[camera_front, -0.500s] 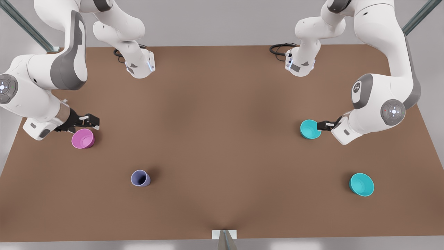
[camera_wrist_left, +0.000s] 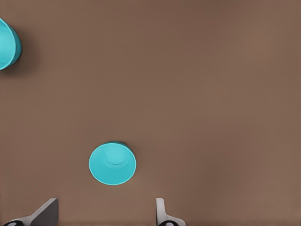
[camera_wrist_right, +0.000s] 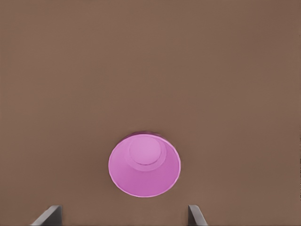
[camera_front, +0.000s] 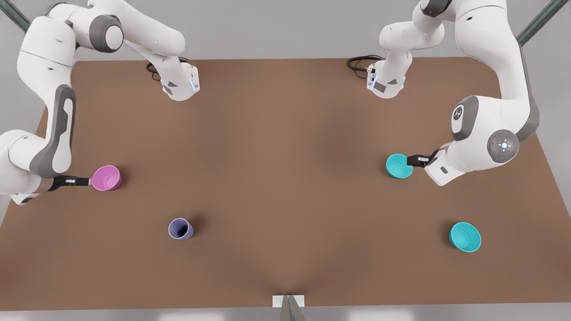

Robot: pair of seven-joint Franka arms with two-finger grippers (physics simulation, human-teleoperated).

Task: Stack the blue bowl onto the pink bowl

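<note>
Brown worktop (camera_front: 285, 178): the left gripper (camera_wrist_left: 106, 219), jaws spread, hovers beside the small glossy teal plastic bowl (camera_front: 398, 166). The right gripper (camera_wrist_right: 124, 216), jaws also spread, hangs by the small magenta-pink plastic bowl (camera_front: 106, 178). Judged next: closing on the teal rim.

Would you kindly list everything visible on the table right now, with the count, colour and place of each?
blue bowl: one, teal, upright, on the front view's right, nearer the arm bases, at the left gripper.
second teal bowl: one, teal, upright, front view's right, toward the near edge.
pink bowl: one, magenta, upright, front view's left, at the right gripper.
cup: one, lavender-blue, left of centre, toward the near edge.
table: one, brown.
cables: black, by the arm bases.
left gripper: open, beside the blue bowl's rim.
right gripper: open, beside the pink bowl's rim.
</note>
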